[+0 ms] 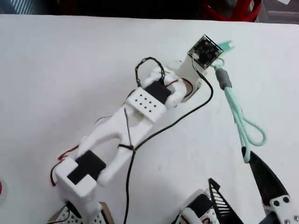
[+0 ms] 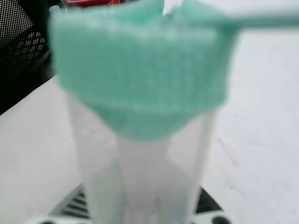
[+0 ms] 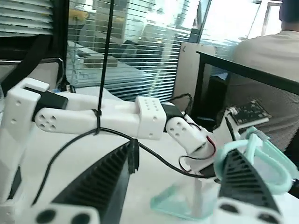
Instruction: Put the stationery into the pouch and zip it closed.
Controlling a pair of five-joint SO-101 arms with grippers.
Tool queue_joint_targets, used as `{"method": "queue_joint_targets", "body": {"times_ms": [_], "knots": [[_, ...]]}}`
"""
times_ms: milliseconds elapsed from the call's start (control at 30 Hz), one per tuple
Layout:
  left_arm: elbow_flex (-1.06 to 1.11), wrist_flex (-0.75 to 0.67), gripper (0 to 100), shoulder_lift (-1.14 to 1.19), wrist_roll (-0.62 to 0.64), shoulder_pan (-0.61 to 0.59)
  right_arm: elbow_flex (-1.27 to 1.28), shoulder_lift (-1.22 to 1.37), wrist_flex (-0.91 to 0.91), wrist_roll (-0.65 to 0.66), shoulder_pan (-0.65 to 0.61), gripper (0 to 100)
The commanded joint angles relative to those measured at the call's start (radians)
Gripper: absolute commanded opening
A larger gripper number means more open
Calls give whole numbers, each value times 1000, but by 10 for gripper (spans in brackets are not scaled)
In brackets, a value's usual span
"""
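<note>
— What is the surface looking like?

— A white table (image 1: 56,70) is spreading under both arms, and window blinds (image 3: 131,42) are showing in the room behind it.

— And on the left?

— The left arm (image 1: 140,107) is lying across the table from 7 o'clock toward 1 o'clock. At its end, the left gripper (image 2: 142,140) is clamping the teal pouch (image 2: 140,79), its black jaws pressing together under the fabric.

— So where is the pouch sitting?

— At about 1 o'clock on the table, just past that arm's wrist camera. A teal strap (image 1: 243,119) is trailing from it toward 4 o'clock and ending in a loop. A grey piece (image 1: 223,78) is sitting on the strap near its upper end.

— And the right side?

— The right gripper (image 1: 228,166) is hovering at 5 o'clock with its black jaws spread wide, grasping nothing. The tip of one jaw is hooked through the end of the strap's loop.
</note>
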Motion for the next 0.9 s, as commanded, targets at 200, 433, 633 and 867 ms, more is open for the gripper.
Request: {"method": "queue_joint_targets", "body": {"times_ms": [200,433,633,867], "knots": [[-5,281,24,-383,35,-16,325,-56,-5,86,228,269],[-5,384,24,-616,35,-15,342,-12,-13,157,245,241],[-5,476,24,-814,34,-15,344,22,-85,183,331,178],[-3,740,22,-1033,-381,96,522,30,-357,173,559,15]]}}
